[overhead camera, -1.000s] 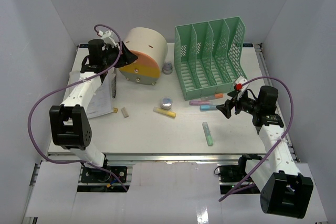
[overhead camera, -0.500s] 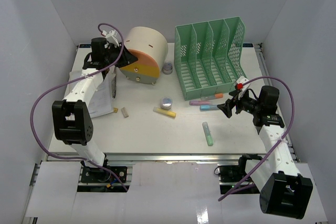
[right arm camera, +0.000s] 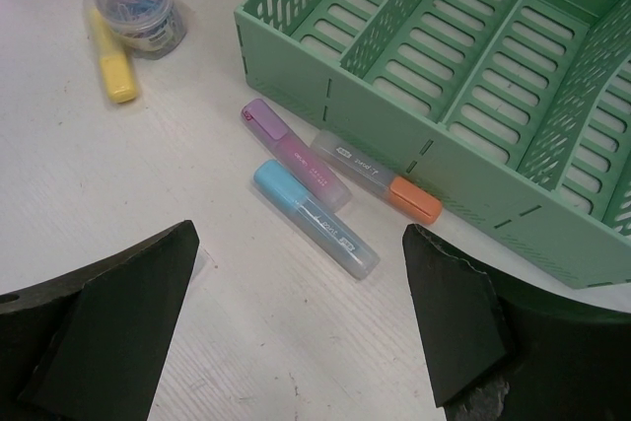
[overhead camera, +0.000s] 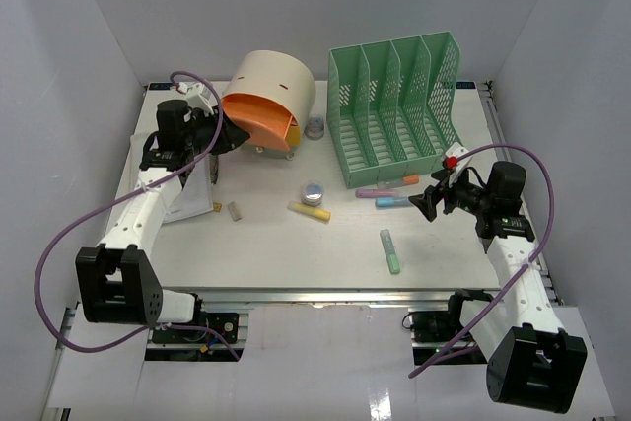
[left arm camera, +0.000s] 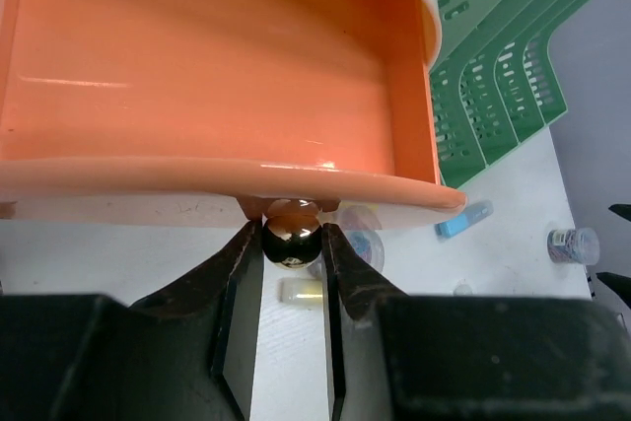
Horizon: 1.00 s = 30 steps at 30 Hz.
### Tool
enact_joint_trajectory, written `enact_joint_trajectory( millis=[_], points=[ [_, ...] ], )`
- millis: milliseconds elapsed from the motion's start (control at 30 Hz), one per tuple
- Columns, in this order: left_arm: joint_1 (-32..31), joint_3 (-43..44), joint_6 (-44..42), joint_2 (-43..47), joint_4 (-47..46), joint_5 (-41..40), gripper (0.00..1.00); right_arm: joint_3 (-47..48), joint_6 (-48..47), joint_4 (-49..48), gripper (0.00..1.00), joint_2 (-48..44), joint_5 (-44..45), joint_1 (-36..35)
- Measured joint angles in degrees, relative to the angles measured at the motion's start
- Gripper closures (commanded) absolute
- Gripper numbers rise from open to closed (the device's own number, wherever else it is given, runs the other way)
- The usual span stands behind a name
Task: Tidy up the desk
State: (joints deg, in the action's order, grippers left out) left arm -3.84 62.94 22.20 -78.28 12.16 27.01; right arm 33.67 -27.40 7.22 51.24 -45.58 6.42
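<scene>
Chiefly, the hazard sits at my left tool (left arm camera: 292, 240). Its hold is on a small, round, glossy knob (left arm camera: 291, 232), and I judge that an off-axis pull could let the ball slip from between the pads. A hard pull might also drag or tip the cream drawer unit (overhead camera: 278, 81) instead of moving the drawer.

Left tool: jaws narrowed and clamped on that knob, one pad on each side, nothing else touched.

The knob belongs to the orange drawer (left arm camera: 197, 76), which stands out from the unit and looks empty.

The unit rests at the back of the bench (overhead camera: 296, 248), left of centre, beside the green file rack (overhead camera: 394, 105).

Right tool (right arm camera: 298, 253): jaws spread wide, holding nothing, above the blue highlighter (right arm camera: 314, 219) lying just in front of the rack.
</scene>
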Motion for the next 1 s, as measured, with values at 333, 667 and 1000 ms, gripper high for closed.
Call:
enact_joint_trajectory(
  millis=[333,667,1000],
  points=[
    [-0.11,-2.5,-0.02,0.88,-0.09,1.28,0.18,-0.02,-0.02,0.0,0.09,0.0,-0.48,0.01],
    [-0.13,-3.49,-0.42,2.05,-0.82,1.83,0.05,0.15,-1.03,0.84,0.08,0.73,-4.88,-0.45],
    [-0.13,-16.55,-3.99,23.8,-3.44,-0.02,0.02,15.62,-2.96,9.28,0.1,17.42,4.59,-23.58]
  ],
)
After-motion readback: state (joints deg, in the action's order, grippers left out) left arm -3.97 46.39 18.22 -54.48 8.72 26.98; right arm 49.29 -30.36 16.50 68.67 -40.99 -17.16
